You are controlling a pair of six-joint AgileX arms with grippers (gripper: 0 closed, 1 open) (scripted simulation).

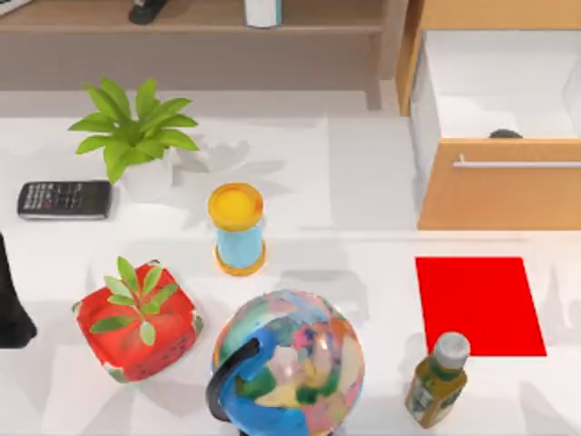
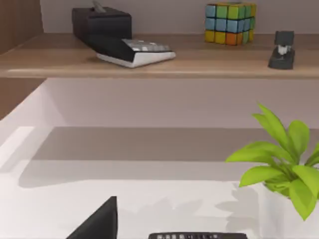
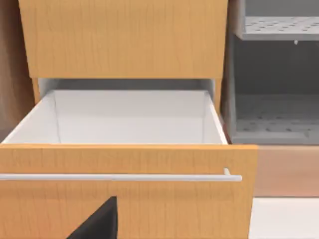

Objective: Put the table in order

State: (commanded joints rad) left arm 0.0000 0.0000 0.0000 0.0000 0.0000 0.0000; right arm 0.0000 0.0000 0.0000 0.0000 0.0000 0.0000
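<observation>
Left gripper [image 1: 11, 313] parked at table's left edge, beside calculator [image 1: 64, 199]; finger spread impossible to tell.
White table [image 1: 363, 182] cluttered: sand timer [image 1: 237, 229], globe [image 1: 289, 361], bottle [image 1: 437, 380], two potted plants, red mat [image 1: 477, 302]. Drawer [image 3: 128, 119] stands open, white inside. Likely no pick begun; next move calls for choosing an item and reaching. Right gripper's finger partly visible; dark wedge in front of drawer.

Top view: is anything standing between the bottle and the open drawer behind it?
Only the red mat lies flat on the table between the bottle and the open drawer. Nothing upright stands in that stretch; the globe sits further toward the table's left.
</observation>
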